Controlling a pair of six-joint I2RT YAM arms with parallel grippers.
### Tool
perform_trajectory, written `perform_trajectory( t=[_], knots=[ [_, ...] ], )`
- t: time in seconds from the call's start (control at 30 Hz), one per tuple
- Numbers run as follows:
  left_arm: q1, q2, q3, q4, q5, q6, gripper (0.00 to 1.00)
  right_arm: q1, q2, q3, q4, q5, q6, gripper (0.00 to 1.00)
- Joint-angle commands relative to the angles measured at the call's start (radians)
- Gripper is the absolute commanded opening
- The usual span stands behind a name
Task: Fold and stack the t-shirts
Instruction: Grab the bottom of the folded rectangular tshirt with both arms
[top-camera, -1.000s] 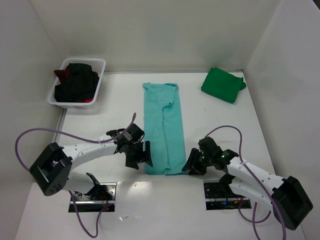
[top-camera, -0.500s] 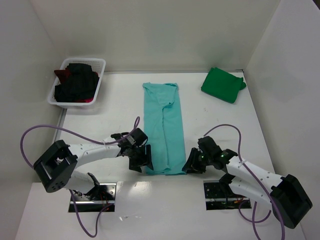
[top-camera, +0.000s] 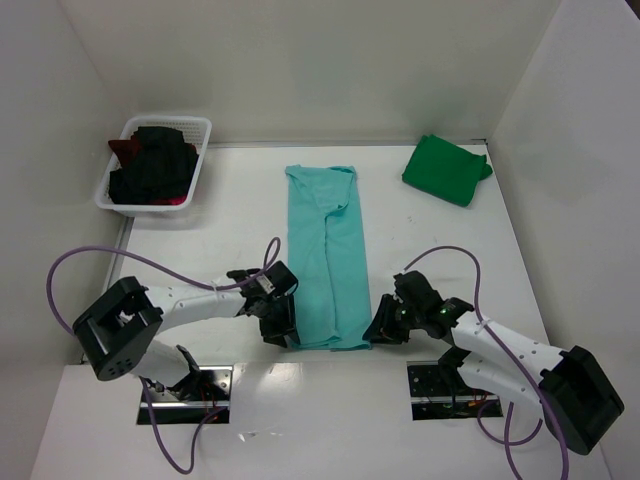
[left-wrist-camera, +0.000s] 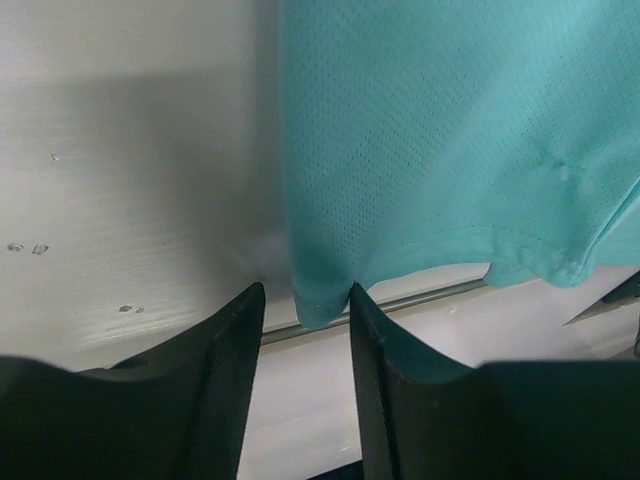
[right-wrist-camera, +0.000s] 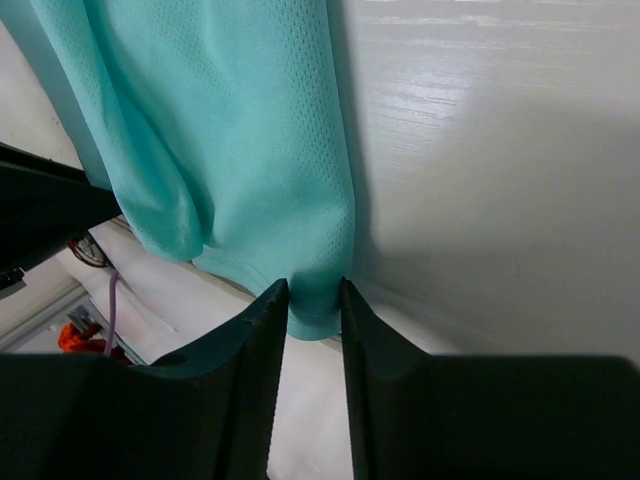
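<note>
End effectors (left-wrist-camera: 305, 300) (right-wrist-camera: 315, 295) low astride t-shirt (top-camera: 328, 250) hem

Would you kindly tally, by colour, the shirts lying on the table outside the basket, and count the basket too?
Light teal shirt: 1
Dark green shirt: 1
White basket: 1
Total: 3

The teal t-shirt (left-wrist-camera: 430, 130) is matt, fine-meshed knit cloth on a smooth, faintly glossy white surface (left-wrist-camera: 130, 170); the left gripper (left-wrist-camera: 305, 300) at its hem looks ribbed matt black plastic.
</note>
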Motion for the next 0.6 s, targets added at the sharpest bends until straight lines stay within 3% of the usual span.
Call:
perform_trajectory(
  t=[0.0,0.17,0.47,0.5,0.57],
  knots=[
    [-0.013,0.007,-0.007,0.004,-0.022,-0.018,0.46,0.015,0.005,-0.001,0.05,-0.009,-0.016,0.32],
    [-0.013,0.016,-0.007,0.004,-0.032,-0.018,0.43,0.015,0.005,-0.01,0.07,-0.018,-0.007,0.28],
    [-0.013,0.025,0.002,0.024,-0.032,-0.018,0.14,0.026,0.005,-0.019,0.079,-0.028,0.002,0.08],
    [-0.013,0.025,0.011,0.024,-0.032,-0.018,0.01,0.026,0.005,-0.019,0.079,-0.028,0.002,0.02],
    [-0.013,0.025,0.024,0.024,-0.042,-0.009,0.0,0.035,0.005,0.002,0.069,-0.028,0.002,0.0]
  ],
)
